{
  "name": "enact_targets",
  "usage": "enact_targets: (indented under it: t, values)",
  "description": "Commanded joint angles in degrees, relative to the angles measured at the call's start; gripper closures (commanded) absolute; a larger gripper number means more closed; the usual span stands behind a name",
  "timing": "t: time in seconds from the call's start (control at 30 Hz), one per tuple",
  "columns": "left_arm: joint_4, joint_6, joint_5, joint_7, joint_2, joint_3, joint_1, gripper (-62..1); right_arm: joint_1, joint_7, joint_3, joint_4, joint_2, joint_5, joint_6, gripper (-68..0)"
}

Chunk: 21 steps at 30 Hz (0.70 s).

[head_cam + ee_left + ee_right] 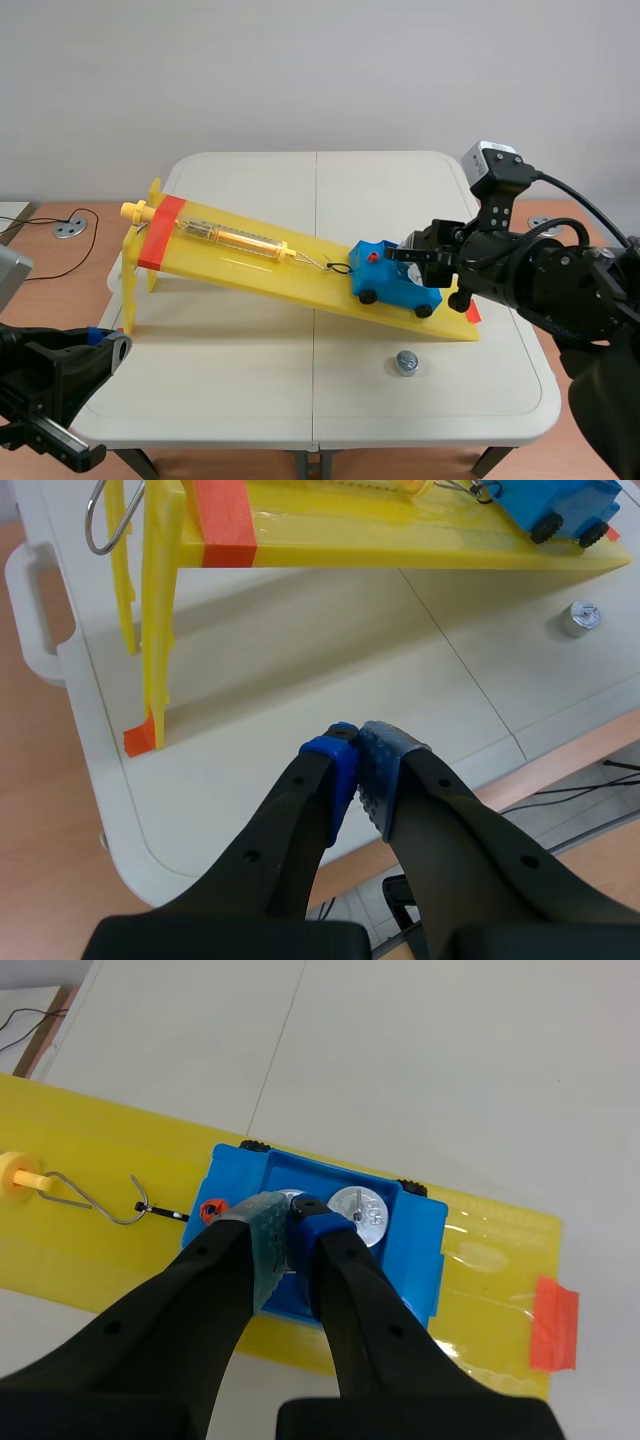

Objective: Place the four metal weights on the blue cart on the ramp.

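Observation:
The blue cart (395, 283) stands near the low end of the yellow ramp (250, 268). In the right wrist view one metal weight (360, 1215) lies in the cart (420, 1250), and a second weight (290, 1198) peeks out just past my fingertips. My right gripper (290, 1222) hangs right over the cart (560, 505), pads together with nothing seen between them; the scene view shows it (432, 262) at the cart's rear. Another weight (406, 362) sits on the table in front of the ramp (400, 535). My left gripper (362, 765) is shut near the table's front left corner.
A yellow spring scale (235, 238) lies on the ramp, hooked to the cart by a wire. Orange tape (160, 232) wraps the ramp's high end, which stands on yellow legs (155, 630). A cable and a round disc (68, 228) lie on the wooden desk at left.

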Motion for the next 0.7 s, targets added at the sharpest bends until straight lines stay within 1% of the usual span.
enact_targets:
  t: [0.0, 0.33, 0.5, 0.6, 0.67]
  values:
    - [3.13, -1.4, -4.44, -6.38, 0.13, -0.04, -0.48, -2.7, 6.62, 8.41, -0.42, 3.91, -0.15, 4.5, 2.01, -0.6]
    - [3.13, -1.4, -4.44, -6.38, 0.13, -0.04, -0.48, -2.7, 10.08, 9.46, -0.42, -0.9, -2.21, 4.46, 1.99, -0.6]
    - [3.13, -1.4, -4.44, -6.36, 0.13, -0.04, -0.48, -2.7, 10.32, 9.88, -0.37, -1.55, -2.73, 4.46, 1.95, -0.6]
    - [3.13, -1.4, -4.44, -6.36, 0.13, -0.04, -0.48, -2.7, 10.32, 10.08, -0.31, -1.55, -2.84, 4.04, 1.36, -0.6]
    - [3.13, -1.4, -4.44, -6.36, 0.13, -0.04, -0.48, -2.7, 10.32, 10.29, -0.31, -1.55, -2.84, 3.8, 0.2, -0.6]
